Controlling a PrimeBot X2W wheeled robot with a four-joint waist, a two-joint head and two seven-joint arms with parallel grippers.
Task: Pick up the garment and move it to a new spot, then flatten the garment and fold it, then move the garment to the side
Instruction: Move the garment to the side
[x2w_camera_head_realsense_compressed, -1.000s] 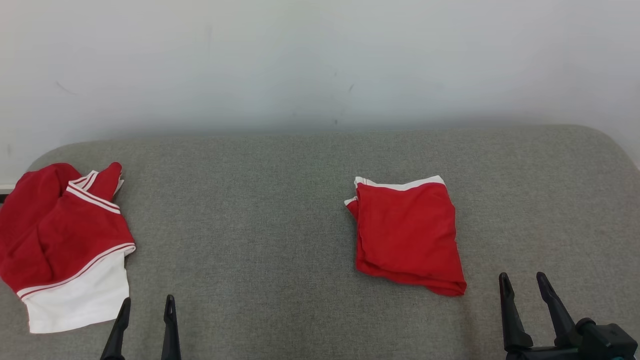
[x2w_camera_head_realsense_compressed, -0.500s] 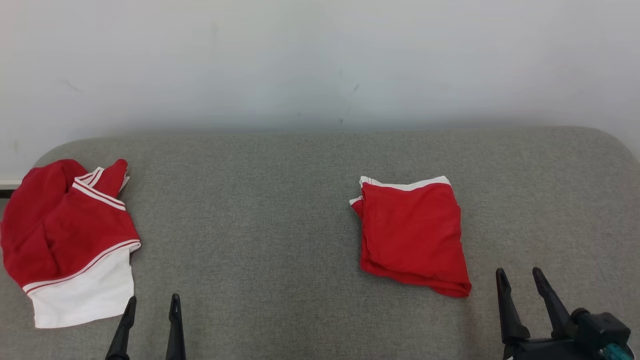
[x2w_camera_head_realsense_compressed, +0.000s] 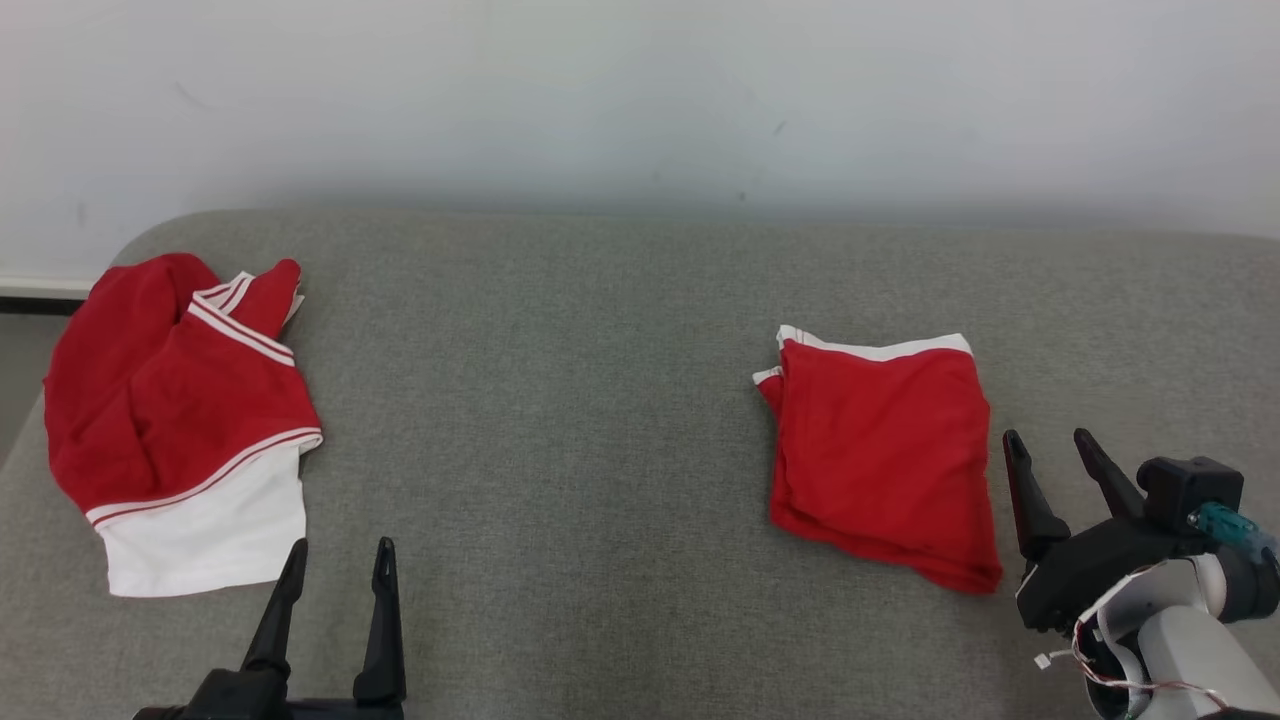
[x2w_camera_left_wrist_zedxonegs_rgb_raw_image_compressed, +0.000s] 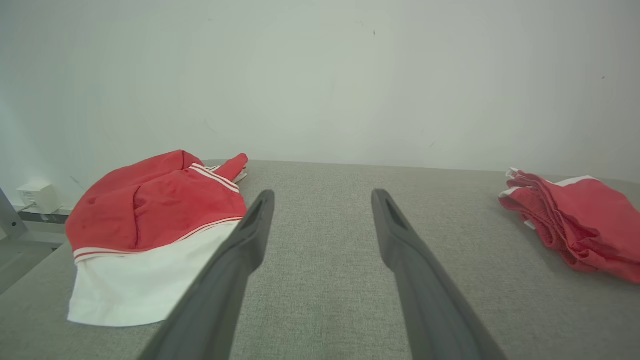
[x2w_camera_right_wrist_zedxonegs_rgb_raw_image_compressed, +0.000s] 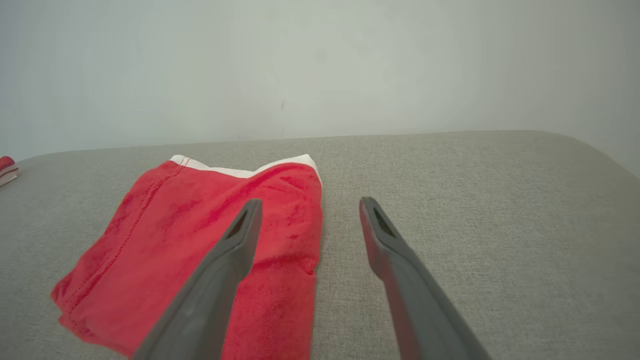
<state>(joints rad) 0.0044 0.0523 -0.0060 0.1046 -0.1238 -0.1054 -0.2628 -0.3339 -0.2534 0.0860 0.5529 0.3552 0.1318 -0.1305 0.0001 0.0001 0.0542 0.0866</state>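
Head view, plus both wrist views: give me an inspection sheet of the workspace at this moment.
Surface: grey fabric-covered padded surface, no stains seen.
Job's things: crumpled red-and-white garment at the robot's left; folded red garment with white trim at its right; both lie on the surface.
Clutter: nothing seen.
Grippers: left gripper open, empty; right gripper open, empty, beside the folded garment.
Cables: thin loose wires at the right wrist.
Surroundings: plain pale wall; small white box low on it, far left.

The folded garment (x2w_camera_head_realsense_compressed: 885, 455) is soft matt cloth, the surface (x2w_camera_head_realsense_compressed: 560, 400) coarse grey weave
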